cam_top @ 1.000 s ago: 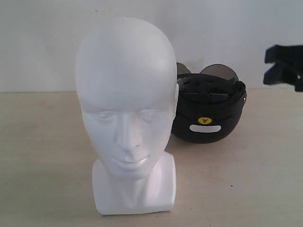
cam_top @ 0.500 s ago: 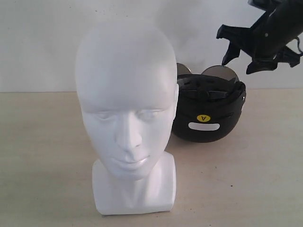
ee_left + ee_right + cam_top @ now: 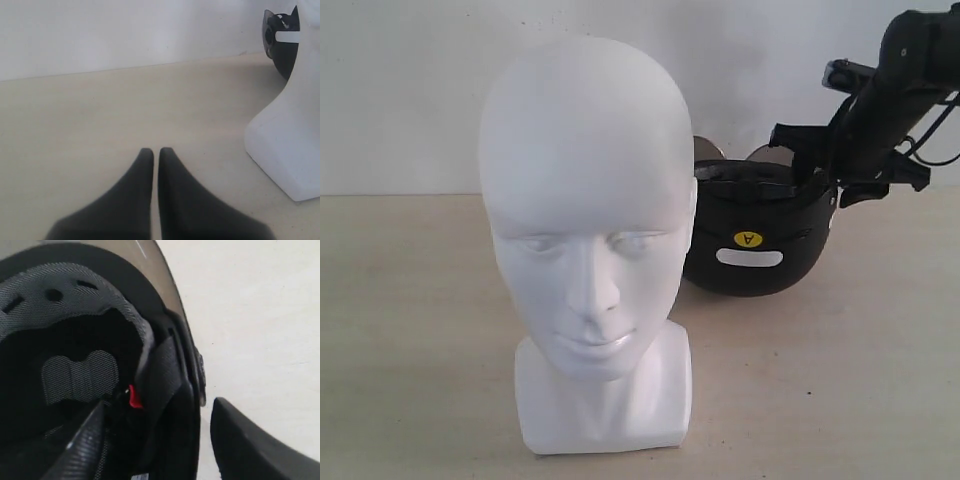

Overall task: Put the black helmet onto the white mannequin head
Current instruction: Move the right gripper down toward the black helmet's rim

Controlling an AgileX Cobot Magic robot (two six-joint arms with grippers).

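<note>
helmet upside down on desk, just behind the white head on its right | right tool wide, astride helmet's side rim, one finger inside, one outside | left tool narrow, holding nothing

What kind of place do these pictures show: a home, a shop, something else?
Probably a robot test bench: a beige tabletop against a plain white wall, holding a glossy white plastic mannequin head and a matte black rounded helmet, with the black right gripper at the helmet's rim.
</note>
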